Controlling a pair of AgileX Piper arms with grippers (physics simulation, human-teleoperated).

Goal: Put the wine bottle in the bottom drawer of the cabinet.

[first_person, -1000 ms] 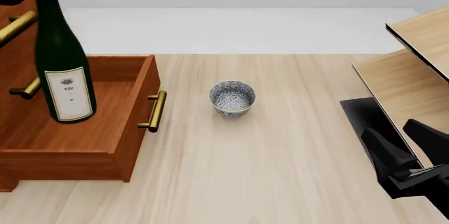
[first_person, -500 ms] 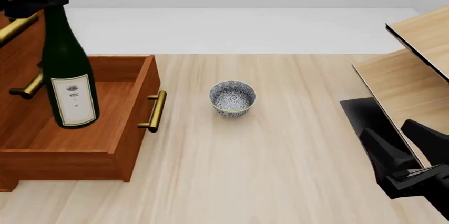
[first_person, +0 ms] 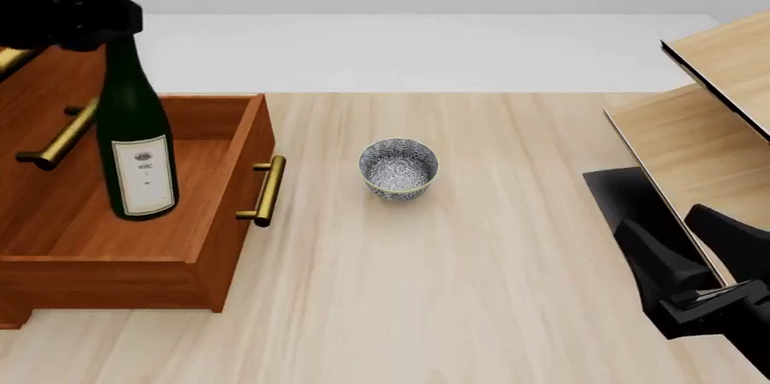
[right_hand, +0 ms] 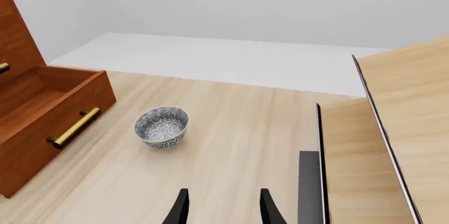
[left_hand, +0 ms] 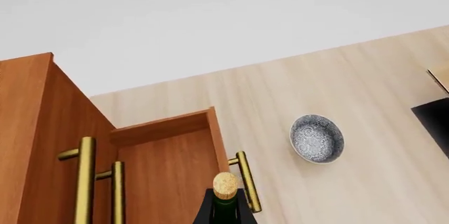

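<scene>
The dark green wine bottle (first_person: 136,136) with a tan cork and white label stands nearly upright, its base down inside the open bottom drawer (first_person: 212,222) of the reddish-brown cabinet (first_person: 31,123). My left gripper (first_person: 106,16) is shut on the bottle's neck just under the cork. In the left wrist view the cork (left_hand: 225,185) shows above the drawer (left_hand: 168,171). I cannot tell if the base touches the drawer floor. My right gripper (first_person: 695,249) rests open at the near right, far from the bottle, with both fingers (right_hand: 181,208) apart and nothing between them.
A small patterned bowl (first_person: 398,168) sits on the table right of the drawer's brass handle (first_person: 266,190). A pale wood shelf unit (first_person: 710,123) fills the right side, close to my right gripper. Brass handles (first_person: 58,145) of upper drawers stick out behind the bottle.
The left gripper has carried the bottle to the right and slightly down, and the bottle has straightened from a tilt. The right arm has not moved.
</scene>
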